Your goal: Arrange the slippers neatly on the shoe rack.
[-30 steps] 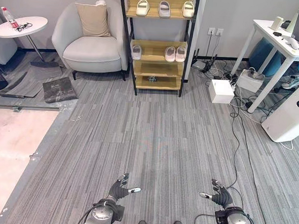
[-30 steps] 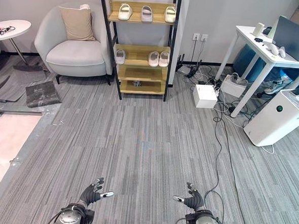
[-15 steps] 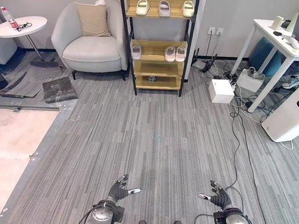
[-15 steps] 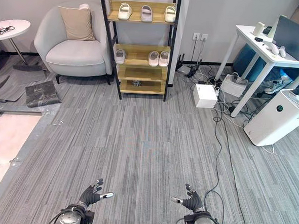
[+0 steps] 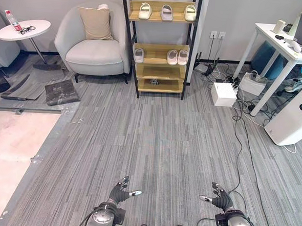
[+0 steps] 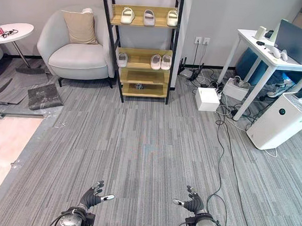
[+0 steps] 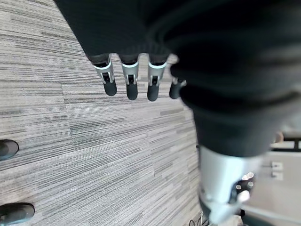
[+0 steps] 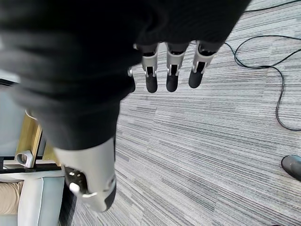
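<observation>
Shoe rack [image 5: 157, 47]: dark frame, wooden shelves, standing against the far wall across the grey carpet [image 5: 159, 144]. Top shelf: three slippers in a row, a cream slipper [image 5: 145, 10] on the left, a grey slipper [image 5: 166, 12] in the middle, a second cream slipper [image 5: 190, 12] on the right. Middle shelf: one pale slipper [image 5: 138, 55] alone on the left, and a pinkish pair [image 5: 177, 56] side by side on the right, the two touching or nearly so. Lower shelf: a small dark object [image 5: 153, 82], too small to identify. Armchair [image 5: 93, 43]: light grey, just left of the rack, with a beige cushion [image 5: 96, 23] propped against its back. Round side table [image 5: 24, 29]: white, far left. White desk [image 5: 280, 46]: to the right of the rack, with a white box [image 5: 223, 93] and cables on the floor beside it; a white appliance [image 5: 297, 117] stands nearer, at the right edge. Left hand [image 5: 119, 193]: well above the carpet, well apart from the rack, fingers relaxed and spread, holding nothing. Right hand [image 5: 219, 199]: likewise well above the carpet, fingers loose and extended, empty
</observation>
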Available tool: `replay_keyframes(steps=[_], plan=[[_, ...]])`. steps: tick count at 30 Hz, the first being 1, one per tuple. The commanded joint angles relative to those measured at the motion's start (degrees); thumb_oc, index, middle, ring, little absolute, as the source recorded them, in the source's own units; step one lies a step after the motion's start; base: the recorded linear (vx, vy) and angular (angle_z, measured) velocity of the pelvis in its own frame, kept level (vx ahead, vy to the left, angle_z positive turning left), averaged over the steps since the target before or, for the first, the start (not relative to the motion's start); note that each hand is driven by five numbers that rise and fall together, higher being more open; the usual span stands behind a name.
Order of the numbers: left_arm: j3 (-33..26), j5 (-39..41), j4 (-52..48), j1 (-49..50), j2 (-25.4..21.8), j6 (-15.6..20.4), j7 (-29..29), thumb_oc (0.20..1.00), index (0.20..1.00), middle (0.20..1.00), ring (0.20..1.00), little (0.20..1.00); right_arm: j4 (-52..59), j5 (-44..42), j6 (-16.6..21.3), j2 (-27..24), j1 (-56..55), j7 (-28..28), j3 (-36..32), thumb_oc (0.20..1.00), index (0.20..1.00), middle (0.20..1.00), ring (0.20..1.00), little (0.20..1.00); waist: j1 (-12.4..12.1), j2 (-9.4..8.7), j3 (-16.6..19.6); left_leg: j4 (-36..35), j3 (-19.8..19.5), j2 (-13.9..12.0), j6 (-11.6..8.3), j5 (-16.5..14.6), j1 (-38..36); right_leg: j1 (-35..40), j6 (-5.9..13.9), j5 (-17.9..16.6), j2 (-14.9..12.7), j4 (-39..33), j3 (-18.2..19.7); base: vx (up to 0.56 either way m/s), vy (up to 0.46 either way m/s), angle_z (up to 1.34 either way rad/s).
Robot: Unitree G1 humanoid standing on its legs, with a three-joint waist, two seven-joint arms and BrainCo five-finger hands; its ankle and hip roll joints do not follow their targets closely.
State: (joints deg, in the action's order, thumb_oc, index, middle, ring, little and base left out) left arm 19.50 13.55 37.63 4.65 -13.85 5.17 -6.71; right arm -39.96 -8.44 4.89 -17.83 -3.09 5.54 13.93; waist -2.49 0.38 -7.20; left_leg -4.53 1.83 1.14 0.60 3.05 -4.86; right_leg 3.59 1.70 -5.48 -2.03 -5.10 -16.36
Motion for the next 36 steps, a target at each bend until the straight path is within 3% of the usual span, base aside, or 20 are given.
replay_keyframes(steps=[1, 14, 22, 23, 24, 25, 26, 28, 30, 33, 36], plan=[[-2.28, 2.30, 1.49, -2.50, 0.33, 1.53, 0.59, 1.000, 1.000, 1.000, 1.000, 1.000, 3.72, 0.47, 1.39, -0.25, 1.54, -0.57, 0.89, 1.000, 1.000, 1.000, 1.000, 1.000, -0.38, -1.96, -0.55, -0.47, -3.28, -0.83, -2.89, -2.72, 0.59, 3.85, 5.07, 7.17, -3.52, 0.10, -0.02, 0.00, 0.000, 0.00], [-4.24, 2.22, 2.63, -1.20, -0.03, 0.96, 0.22, 1.000, 1.000, 1.000, 1.000, 1.000, 3.33, 0.99, 0.58, -0.40, 1.17, -1.16, 1.13, 1.000, 1.000, 1.000, 1.000, 1.000, -0.27, -2.27, -2.18, -0.47, -2.61, -0.45, -2.18, -2.74, 2.18, 1.71, 5.51, 6.24, -4.03, 0.10, 1.18, 0.00, 0.005, -0.01], [-5.37, 2.09, 3.04, -1.12, -1.21, 1.33, -0.47, 1.000, 1.000, 1.000, 1.000, 1.000, 3.13, 1.21, 0.71, -0.63, 3.06, -1.08, 1.40, 1.000, 1.000, 1.000, 1.000, 1.000, -1.41, -3.04, -3.27, 2.14, -2.52, 0.68, -0.95, -4.04, 4.70, -0.13, 6.31, 5.97, -5.13, 2.18, 2.03, 0.03, 0.073, -0.09], [-5.75, 1.98, 2.06, -0.85, -2.06, 1.51, -0.41, 1.000, 1.000, 1.000, 1.000, 1.000, 3.93, 0.93, 0.86, -0.98, 3.14, -1.02, 0.50, 1.000, 1.000, 1.000, 1.000, 1.000, -1.35, -2.92, -3.76, 2.93, -2.94, 1.02, -0.26, -4.56, 5.16, -1.98, 6.71, 6.93, -5.87, 6.71, 2.43, 0.00, 0.082, -0.04], [-5.75, 1.98, 2.04, -0.84, -2.06, 1.50, -0.41, 1.000, 1.000, 1.000, 1.000, 1.000, 3.94, 0.93, 0.86, -0.98, 3.13, -1.03, 0.49, 1.000, 1.000, 1.000, 1.000, 1.000, -1.35, -2.94, -3.71, 2.99, -2.94, 1.05, -0.25, -4.58, 5.25, -2.13, 6.73, 7.03, -5.92, 6.91, 2.45, -0.01, 0.187, -0.01], [-5.95, 1.47, 1.19, -0.42, -2.98, 1.59, -0.37, 1.000, 1.000, 1.000, 1.000, 1.000, 4.38, 0.80, 1.04, -1.17, 3.23, -0.97, -0.25, 1.000, 1.000, 1.000, 1.000, 1.000, -1.17, -2.50, -4.59, 3.44, -3.14, 1.34, 0.67, -5.16, 5.01, -5.06, 7.60, 7.25, -7.25, 14.09, 2.82, -0.01, 0.108, 0.00], [-5.95, 1.47, 1.18, -0.42, -2.98, 1.58, -0.37, 1.000, 1.000, 1.000, 1.000, 1.000, 4.38, 0.81, 1.03, -1.16, 3.23, -0.97, -0.25, 1.000, 1.000, 1.000, 1.000, 1.000, -1.21, -2.54, -4.55, 3.47, -3.09, 1.40, 0.70, -5.16, 5.08, -5.27, 7.63, 7.39, -7.34, 14.38, 2.90, -0.01, 0.173, -0.01], [-6.42, 1.00, 0.42, 0.49, -3.69, 1.62, -0.19, 1.000, 1.000, 1.000, 1.000, 1.000, 5.01, 1.11, 1.09, -1.19, 3.24, -1.19, -0.47, 1.000, 1.000, 1.000, 1.000, 1.000, -0.68, -2.14, -6.07, 3.60, -2.73, 1.92, 1.84, -5.72, 3.67, -9.05, 9.03, 3.29, -9.29, 23.79, 3.26, 0.03, 0.170, -0.02], [-6.64, 0.72, 1.16, 0.76, -3.83, 1.54, -0.17, 1.000, 1.000, 1.000, 1.000, 1.000, 4.56, 1.59, 1.09, -0.85, 3.43, -0.96, -0.87, 1.000, 1.000, 1.000, 1.000, 1.000, 0.06, -1.19, -7.67, 3.15, -2.48, 1.82, 2.51, -6.91, 0.52, -13.18, 9.03, 1.16, -9.84, 31.87, 3.00, 0.15, 0.171, 0.00], [-6.69, 1.04, 1.34, 0.62, -3.66, 1.59, 0.08, 1.000, 1.000, 1.000, 1.000, 1.000, 3.85, 2.01, 0.95, -1.05, 3.41, -0.83, -1.24, 1.000, 1.000, 1.000, 1.000, 1.000, 0.50, -1.43, -8.04, 2.27, -2.69, 2.13, 2.40, -7.53, -1.64, -15.52, 8.65, 1.32, -10.19, 28.53, 1.18, 0.20, 0.028, 0.04], [-6.50, 0.79, 2.42, -0.32, -3.24, 1.42, 0.26, 1.000, 1.000, 1.000, 1.000, 1.000, 4.16, 1.44, 0.73, -1.33, 2.77, -0.55, -1.91, 1.000, 1.000, 1.000, 1.000, 1.000, 1.93, -1.96, -8.46, 0.99, -3.85, 2.57, 1.69, -8.96, -4.28, -16.17, 8.26, -0.27, -9.72, 16.29, -1.05, 0.27, -0.071, -0.03]])
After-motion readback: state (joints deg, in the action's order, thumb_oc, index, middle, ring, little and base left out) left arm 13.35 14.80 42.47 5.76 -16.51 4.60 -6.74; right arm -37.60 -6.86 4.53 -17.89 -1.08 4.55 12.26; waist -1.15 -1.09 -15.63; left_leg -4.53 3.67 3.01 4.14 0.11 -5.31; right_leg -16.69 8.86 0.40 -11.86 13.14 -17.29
